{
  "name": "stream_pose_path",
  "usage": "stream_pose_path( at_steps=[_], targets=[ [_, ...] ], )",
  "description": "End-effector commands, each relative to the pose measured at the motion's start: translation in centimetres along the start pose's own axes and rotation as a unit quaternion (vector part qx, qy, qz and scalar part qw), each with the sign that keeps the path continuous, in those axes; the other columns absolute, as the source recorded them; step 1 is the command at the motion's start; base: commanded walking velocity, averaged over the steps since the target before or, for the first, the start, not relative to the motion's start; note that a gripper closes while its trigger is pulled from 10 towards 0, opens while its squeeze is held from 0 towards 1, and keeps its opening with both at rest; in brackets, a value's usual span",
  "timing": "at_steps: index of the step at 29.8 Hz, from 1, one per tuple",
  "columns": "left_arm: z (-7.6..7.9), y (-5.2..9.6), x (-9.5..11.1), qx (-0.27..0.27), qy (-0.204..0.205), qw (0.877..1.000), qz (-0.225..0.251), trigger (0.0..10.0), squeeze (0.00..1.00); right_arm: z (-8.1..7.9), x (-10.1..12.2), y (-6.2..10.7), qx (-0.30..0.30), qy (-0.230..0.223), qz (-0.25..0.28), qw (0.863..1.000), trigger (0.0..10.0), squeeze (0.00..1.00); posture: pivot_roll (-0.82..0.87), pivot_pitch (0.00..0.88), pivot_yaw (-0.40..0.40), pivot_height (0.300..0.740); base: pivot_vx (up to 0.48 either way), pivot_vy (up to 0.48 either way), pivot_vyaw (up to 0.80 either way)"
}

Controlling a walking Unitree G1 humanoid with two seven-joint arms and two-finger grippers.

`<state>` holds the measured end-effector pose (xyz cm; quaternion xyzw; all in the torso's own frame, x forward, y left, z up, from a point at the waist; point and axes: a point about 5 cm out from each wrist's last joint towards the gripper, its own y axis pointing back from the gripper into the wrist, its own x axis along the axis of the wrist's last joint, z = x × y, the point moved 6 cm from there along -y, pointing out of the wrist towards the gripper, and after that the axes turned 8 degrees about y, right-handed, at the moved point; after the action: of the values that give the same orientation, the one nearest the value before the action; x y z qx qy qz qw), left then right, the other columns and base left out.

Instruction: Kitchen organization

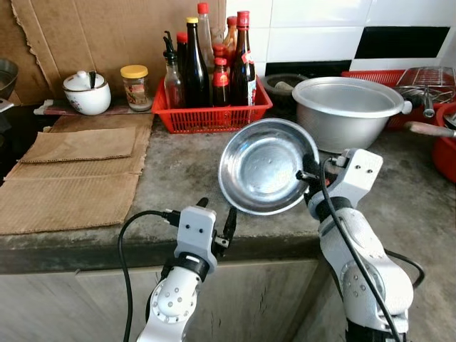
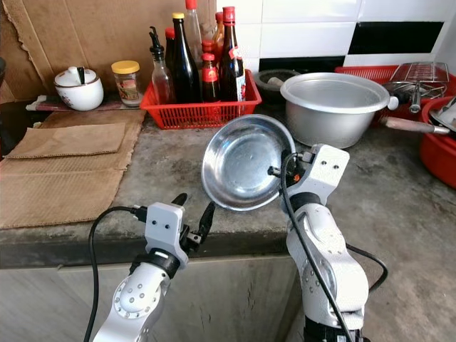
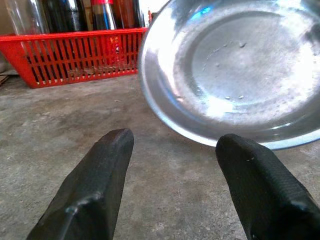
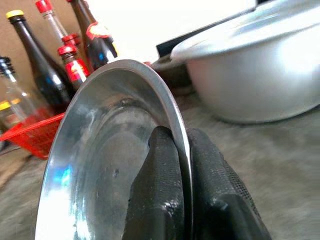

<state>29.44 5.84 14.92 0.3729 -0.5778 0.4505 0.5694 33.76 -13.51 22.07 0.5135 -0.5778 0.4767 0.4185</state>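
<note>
A shiny steel plate hangs tilted above the grey counter, its hollow facing me. My right gripper is shut on the plate's right rim; in the right wrist view the rim is pinched between the two black fingers. My left gripper stands open near the counter's front edge, just left of and below the plate. Its fingers hold nothing, and the steel plate floats ahead of them.
A red basket with several sauce bottles stands at the back. A large metal pot sits to the right, with a red tray and wire rack behind. Cardboard sheets, a white bowl and a jar lie left.
</note>
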Motion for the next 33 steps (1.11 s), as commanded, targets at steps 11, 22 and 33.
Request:
stream_pose_path(
  at_steps=[11, 22, 33],
  targets=[
    [0.7, -0.2, 0.9, -0.017, 0.005, 1.0, 0.014, 10.0, 0.0, -1.8, 3.8, 0.5, 0.012, 0.097, 0.108, 0.989, 0.0, 0.0, 0.11, 0.0, -0.03, 0.74, -0.022, 0.0, 0.0],
    [0.7, -0.2, 0.9, -0.017, 0.003, 1.0, 0.013, 10.0, 0.0, -1.8, 5.5, -0.2, 0.007, 0.132, 0.149, 0.98, 0.0, 0.0, 0.11, 0.0, -0.032, 0.74, -0.068, 0.0, 0.0],
    [0.7, -0.2, 0.9, -0.018, 0.001, 1.0, 0.013, 10.0, 0.0, -1.6, 5.7, -0.4, 0.002, 0.138, 0.154, 0.978, 0.0, 0.0, 0.12, 0.0, -0.031, 0.74, -0.272, 0.0, 0.0]
  ],
)
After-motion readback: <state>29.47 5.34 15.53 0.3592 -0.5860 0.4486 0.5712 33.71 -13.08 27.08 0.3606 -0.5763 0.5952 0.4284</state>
